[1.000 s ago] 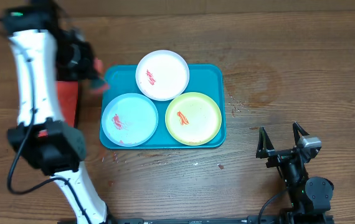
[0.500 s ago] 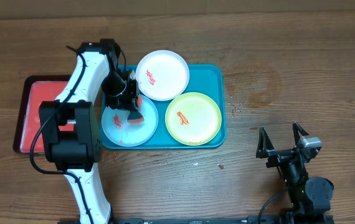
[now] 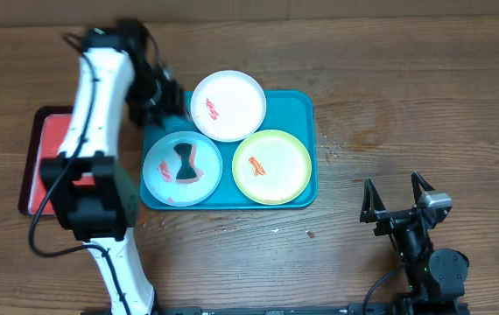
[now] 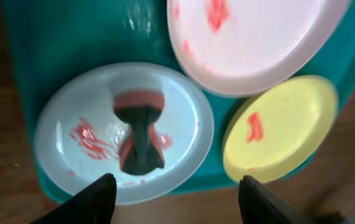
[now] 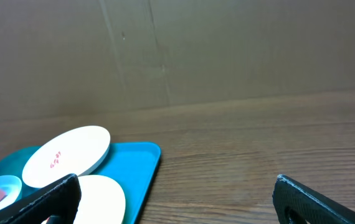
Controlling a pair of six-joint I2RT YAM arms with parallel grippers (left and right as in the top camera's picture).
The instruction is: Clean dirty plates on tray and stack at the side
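The teal tray [image 3: 306, 131] holds three smeared plates: white [image 3: 228, 105] at the back, light blue [image 3: 182, 168] front left, yellow-green [image 3: 271, 166] front right. A squashed dark and pink sponge [image 3: 184, 164] lies loose on the light blue plate [image 4: 65, 118], beside a red smear. My left gripper [image 3: 160, 94] hovers, blurred, over the tray's back left corner. Its jaws stand open and empty [image 4: 177, 193], above and clear of the sponge [image 4: 140, 134]. My right gripper [image 3: 398, 194] is held open above the table, right of the tray [image 5: 134, 168].
A smaller red tray [image 3: 48, 149] with a dark rim lies left of the teal one, partly under my left arm. Small crumbs dot the wood near the teal tray's front and right edges. Bare wooden table stretches to the right and back.
My left gripper has opened and let go of the sponge, which now lies on the light blue plate. The left arm has pulled back toward the back left. The right arm has not moved.
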